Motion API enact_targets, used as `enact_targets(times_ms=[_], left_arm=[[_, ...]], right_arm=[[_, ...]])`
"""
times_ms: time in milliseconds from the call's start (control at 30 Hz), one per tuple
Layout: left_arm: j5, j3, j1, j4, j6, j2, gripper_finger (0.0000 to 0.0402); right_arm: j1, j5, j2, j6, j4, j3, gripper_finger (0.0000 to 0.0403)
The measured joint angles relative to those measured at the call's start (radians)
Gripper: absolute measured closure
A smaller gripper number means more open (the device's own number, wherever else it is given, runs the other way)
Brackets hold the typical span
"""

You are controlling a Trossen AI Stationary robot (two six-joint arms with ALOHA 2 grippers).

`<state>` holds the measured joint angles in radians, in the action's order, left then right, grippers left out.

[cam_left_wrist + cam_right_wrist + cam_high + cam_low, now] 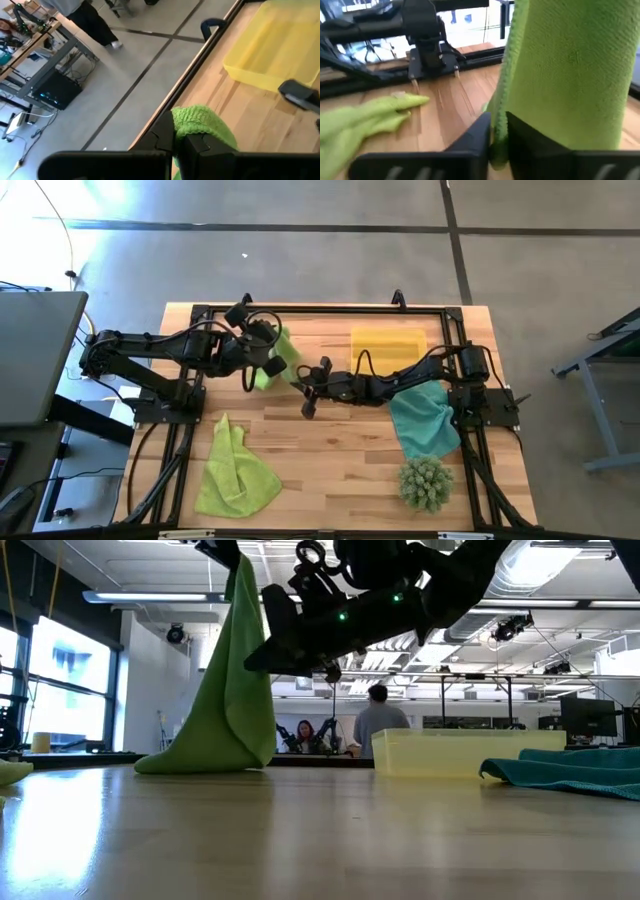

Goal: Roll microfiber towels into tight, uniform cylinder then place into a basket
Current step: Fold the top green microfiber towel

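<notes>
Here, starting at my left, a loose lime-green towel (235,472) lies crumpled on the worktop (330,450) near its front edge. Further in, my left gripper (272,352) is pinched tight on the top of a second lime-green towel (278,358), which hangs down with its lower end resting on the wood. My right gripper (303,377) has its fingers pressed together on that same hanging towel's edge. Behind it sits the yellow basket (388,341), nothing in it. The teal towel (425,420) lies bunched beside my right arm, near a spiky green plant (426,483).
</notes>
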<state>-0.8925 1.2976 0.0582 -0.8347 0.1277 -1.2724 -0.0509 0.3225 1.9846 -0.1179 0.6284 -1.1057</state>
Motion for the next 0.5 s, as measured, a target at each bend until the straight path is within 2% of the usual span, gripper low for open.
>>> enact_targets(times_ms=[67,167,367,500], left_arm=[[0.001,0.000,0.000,-0.026,0.002,0.000,0.0401],[0.037,0.000,0.000,-0.073,0.029,0.000,0.0401],[0.178,0.000,0.000,-0.206,0.080,0.001,0.0401],[0.292,0.000,0.000,-0.266,0.099,0.001,0.0401]], right_arm=[[0.000,0.000,0.000,0.053,-0.028,0.000,0.0396],[0.000,0.011,-0.005,0.072,-0.064,0.000,0.0389],[0.001,0.011,-0.062,0.116,-0.124,0.000,0.0400],[0.001,0.009,-0.129,0.119,-0.239,0.000,0.0401]])
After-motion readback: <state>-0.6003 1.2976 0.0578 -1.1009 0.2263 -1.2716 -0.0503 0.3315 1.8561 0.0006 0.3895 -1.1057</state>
